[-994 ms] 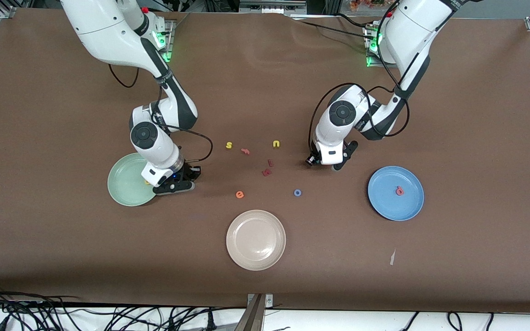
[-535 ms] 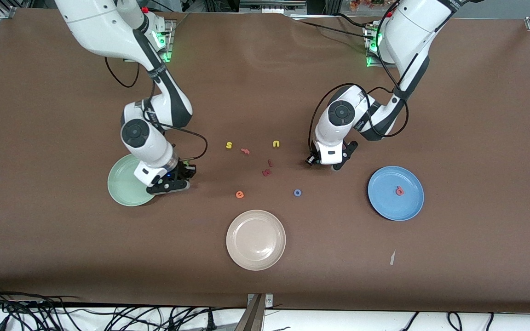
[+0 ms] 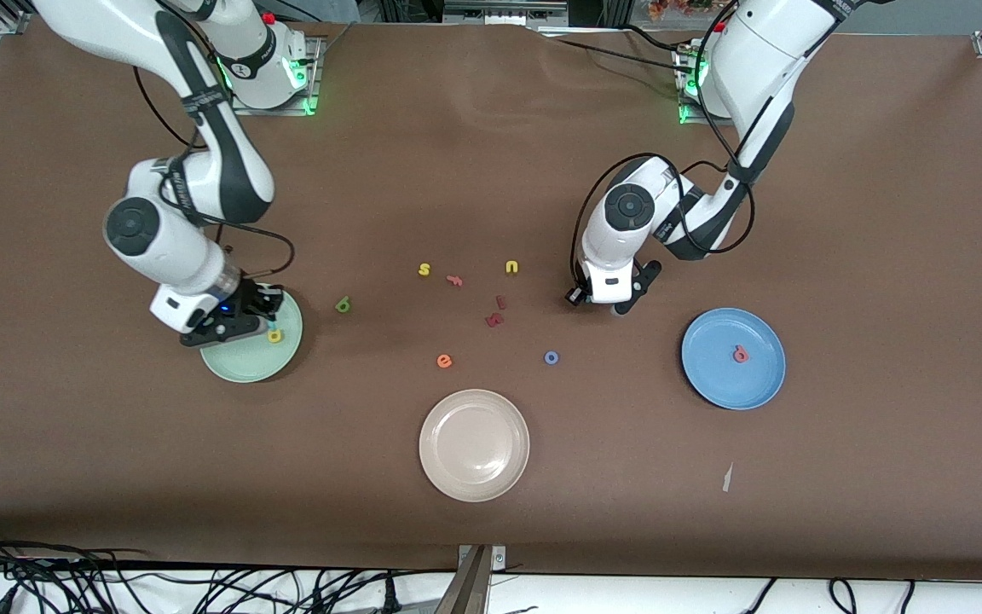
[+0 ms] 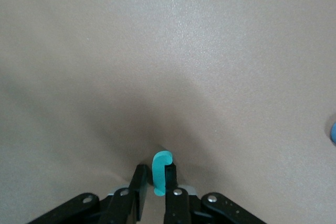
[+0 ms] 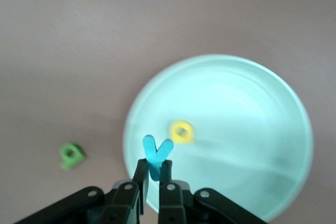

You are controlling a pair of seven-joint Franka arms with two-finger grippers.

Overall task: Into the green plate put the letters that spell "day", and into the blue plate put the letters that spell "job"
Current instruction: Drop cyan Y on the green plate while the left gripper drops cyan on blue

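My right gripper [image 3: 262, 319] hangs over the green plate [image 3: 239, 365], shut on the teal y [image 5: 156, 153], which sticks out past its fingertips. The yellow a [image 3: 275, 336] lies in that plate. The dark green d [image 3: 343, 304] lies on the table beside the plate, toward the left arm's end. My left gripper [image 3: 617, 309] is down at the table, its fingers closed round the teal j [image 4: 161, 161]. The blue o [image 3: 551, 357] lies on the table nearer the front camera. The salmon b [image 3: 741, 354] rests in the blue plate [image 3: 713, 379].
A beige plate [image 3: 474, 444] sits nearest the front camera. In mid-table lie a yellow s [image 3: 424, 269], pink f [image 3: 455, 280], yellow u [image 3: 511, 267], two dark red pieces [image 3: 495, 319] and an orange e [image 3: 444, 361]. A paper scrap [image 3: 727, 477] lies near the blue plate.
The right arm swung toward its own end of the table, carrying the y over the green plate and uncovering the green d. The left gripper's fingers closed in on the j.
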